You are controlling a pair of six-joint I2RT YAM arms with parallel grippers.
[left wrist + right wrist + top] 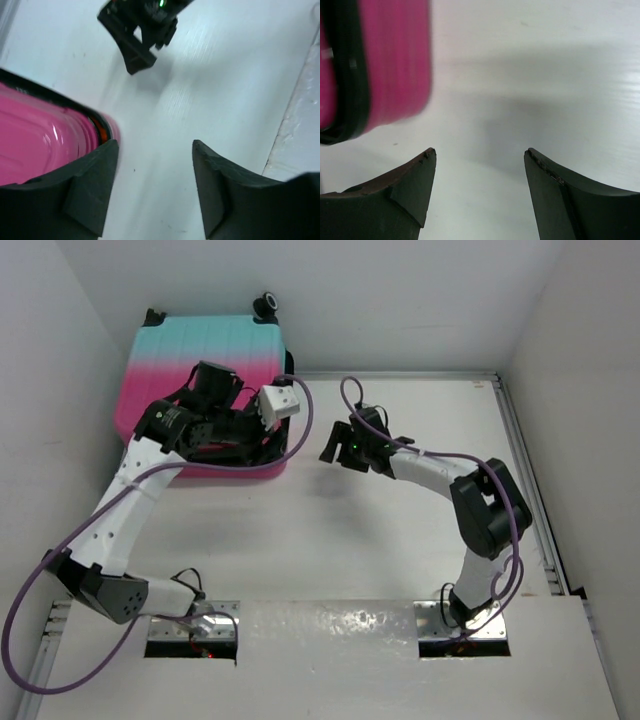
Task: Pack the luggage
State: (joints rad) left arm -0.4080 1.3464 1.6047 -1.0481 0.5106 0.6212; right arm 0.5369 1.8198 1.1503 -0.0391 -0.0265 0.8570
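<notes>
Against the back-left corner of the white table (400, 530), seen from above, one piece of luggage (200, 350) is lying flat with its ribbed shell up, teal fading to pink, and two black wheels (268, 305) are showing at its far edge. Two arms are reaching in. The left gripper (265, 440) is hanging over the case's near right edge, and the right gripper (335, 440) is hovering just beside that edge, apart from it. Through the left wrist camera, the left gripper (154, 145) is holding its two fingers (90, 185) roughly half apart with nothing between them. The pink shell (40, 145) is sitting beside the left finger, and the right gripper (140, 35) is showing beyond, over bare table. Through the right wrist camera, the right gripper (480, 152) is standing wide open and gripping nothing, with the pink corner (395, 60) lying ahead to the left.
</notes>
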